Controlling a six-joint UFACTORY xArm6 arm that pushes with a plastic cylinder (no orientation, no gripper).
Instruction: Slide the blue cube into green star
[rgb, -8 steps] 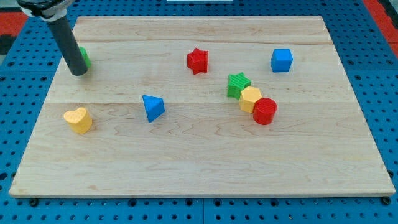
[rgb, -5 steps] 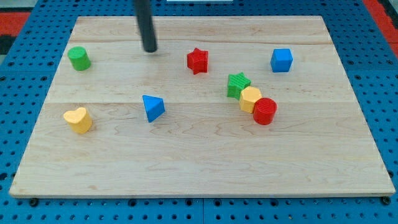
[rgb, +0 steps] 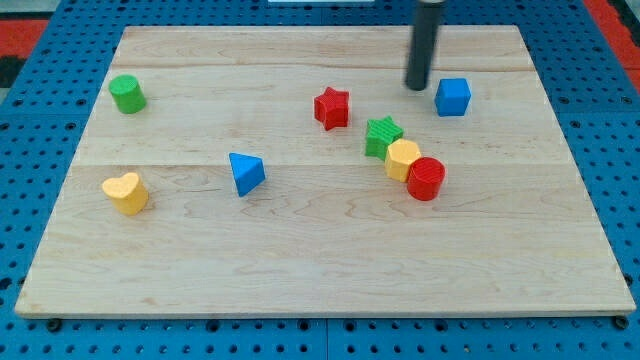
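The blue cube (rgb: 453, 97) sits near the view's top right of the wooden board. The green star (rgb: 382, 136) lies below and to the left of it, touching a yellow block (rgb: 403, 159). My tip (rgb: 416, 86) is just to the left of the blue cube, a small gap apart from it, and above the green star. The dark rod rises from the tip out of the view's top.
A red cylinder (rgb: 426, 179) touches the yellow block. A red star (rgb: 332, 107) lies left of the green star. A blue triangular block (rgb: 245, 172), a yellow heart (rgb: 126, 192) and a green cylinder (rgb: 127, 93) lie further left.
My tip has swept from the view's far left, by the green cylinder, across the top to beside the blue cube. The red star has shifted slightly right and down.
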